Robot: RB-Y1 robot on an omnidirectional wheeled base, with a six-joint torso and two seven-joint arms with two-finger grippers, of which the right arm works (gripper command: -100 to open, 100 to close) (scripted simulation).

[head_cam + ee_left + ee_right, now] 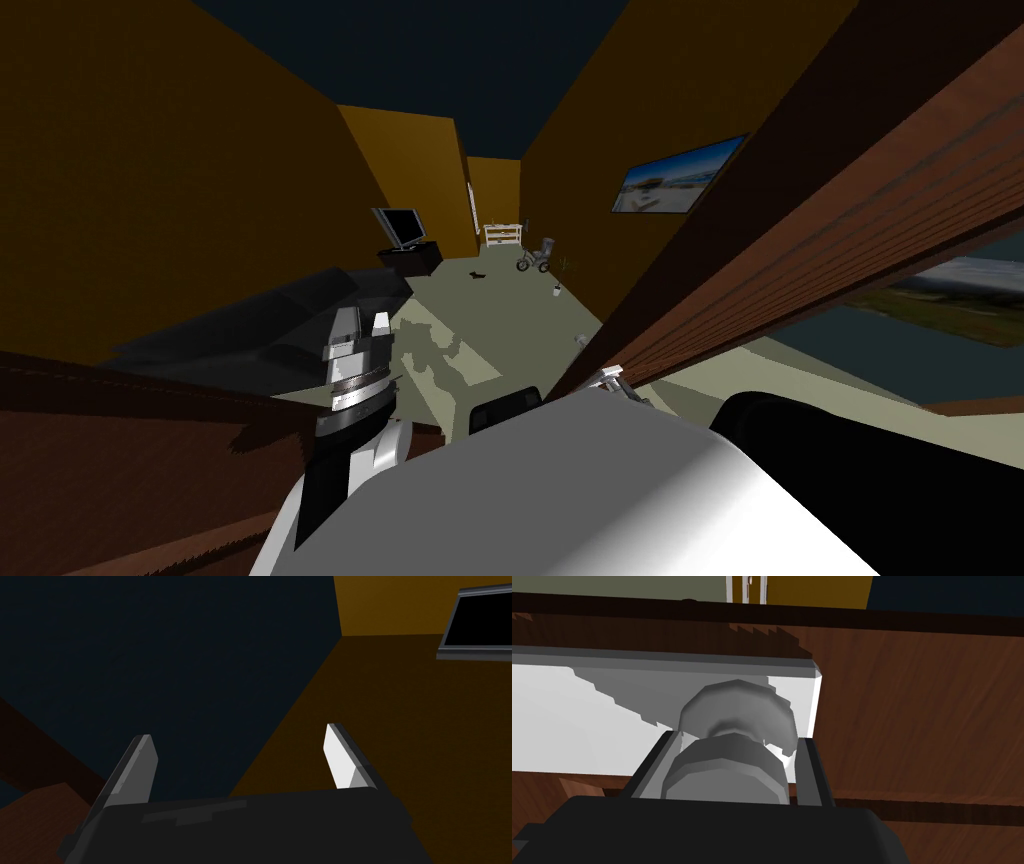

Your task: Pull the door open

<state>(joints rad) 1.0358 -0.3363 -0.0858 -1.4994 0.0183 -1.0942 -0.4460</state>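
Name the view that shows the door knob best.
Right wrist view: the grey door knob, clamped between the right gripper's fingers, on a white plate on the brown door. Head view: a pale speck at the door's edge. Left wrist view faces elsewhere.

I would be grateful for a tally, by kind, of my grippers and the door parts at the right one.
Grippers: 2, the left gripper and the right gripper
Doors: 1, the brown door
Knobs: 1, the grey knob
Plates: 1, the white plate
Total: 5

Wood-grained brown door (pixel 912 706), smooth grey knob (pixel 727 768), matt white plate (pixel 572 721)
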